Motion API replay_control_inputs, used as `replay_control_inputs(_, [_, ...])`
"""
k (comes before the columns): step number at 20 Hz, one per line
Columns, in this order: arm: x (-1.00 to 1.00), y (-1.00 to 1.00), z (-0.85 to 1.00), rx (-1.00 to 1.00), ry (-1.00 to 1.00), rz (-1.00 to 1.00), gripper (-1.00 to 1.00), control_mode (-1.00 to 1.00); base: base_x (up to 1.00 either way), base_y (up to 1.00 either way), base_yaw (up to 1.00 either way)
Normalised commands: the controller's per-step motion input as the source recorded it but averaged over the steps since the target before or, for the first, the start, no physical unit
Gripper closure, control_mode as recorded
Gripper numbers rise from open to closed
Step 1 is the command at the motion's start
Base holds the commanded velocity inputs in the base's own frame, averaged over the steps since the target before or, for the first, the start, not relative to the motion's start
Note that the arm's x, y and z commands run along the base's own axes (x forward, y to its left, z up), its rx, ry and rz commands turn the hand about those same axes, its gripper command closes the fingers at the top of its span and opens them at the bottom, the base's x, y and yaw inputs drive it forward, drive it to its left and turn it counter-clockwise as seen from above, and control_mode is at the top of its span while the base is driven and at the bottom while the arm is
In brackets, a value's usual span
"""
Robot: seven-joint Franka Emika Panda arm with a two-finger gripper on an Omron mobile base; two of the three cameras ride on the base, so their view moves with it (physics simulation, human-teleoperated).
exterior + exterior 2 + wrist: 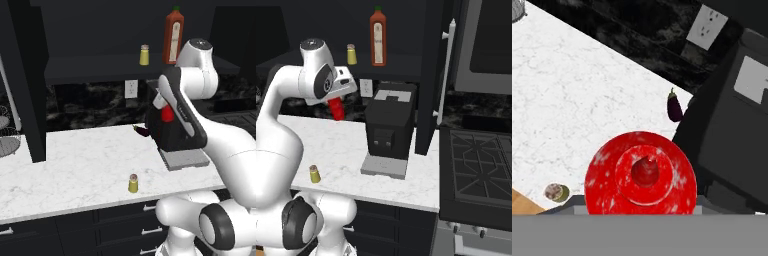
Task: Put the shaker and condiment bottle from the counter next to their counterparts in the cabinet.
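Red fills the near foreground of the hand view: the condiment bottle, seen from straight above its conical nozzle, sits close under the camera and is lifted clear of the counter below. From the right base view, the gripper is clamped on this bottle, which hangs beneath the hand with its base well above the marble.

Going left to right in the left base view: a wire rack sits at the counter's far left edge; the shaker, yellow with a brownish cap, stands alone near the front edge of the counter; a small dark eggplant lies toward the backsplash; a black coffee machine stands at the right, partly hidden by the arm. Above, on the cabinet shelf, the counterparts wait: a yellow shaker with a pale cap and, just to its right, a tall orange-red sauce bottle with a green cap.

To finish this step well, the arm likely needs to raise the bottle above the shelf lip, keep it upright, travel inward without clipping the coffee machine or either stored item, and set it down beside the tall sauce bottle before releasing.
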Motion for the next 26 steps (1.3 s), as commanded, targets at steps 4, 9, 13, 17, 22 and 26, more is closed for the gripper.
replay_control_inputs(4, [-0.13,-0.06,0.24,-0.01,-0.26,-0.08,1.0,-1.0,0.0,0.0,0.0])
replay_control_inputs(9, [-0.05,-0.1,0.24,0.0,-0.22,-0.09,1.0,-1.0,0.0,0.0,0.0])
replay_control_inputs(13, [0.0,-0.23,0.41,0.0,-0.16,-0.15,1.0,-1.0,0.0,0.0,0.0])
replay_control_inputs(17, [0.0,-0.26,0.39,0.03,-0.08,-0.19,1.0,-1.0,0.0,0.0,0.0])
replay_control_inputs(22, [0.0,-0.22,0.36,0.03,-0.06,-0.23,1.0,-1.0,0.0,0.0,0.0])
replay_control_inputs(26, [0.0,-0.13,0.37,0.11,-0.01,-0.27,1.0,-1.0,0.0,0.0,0.0])
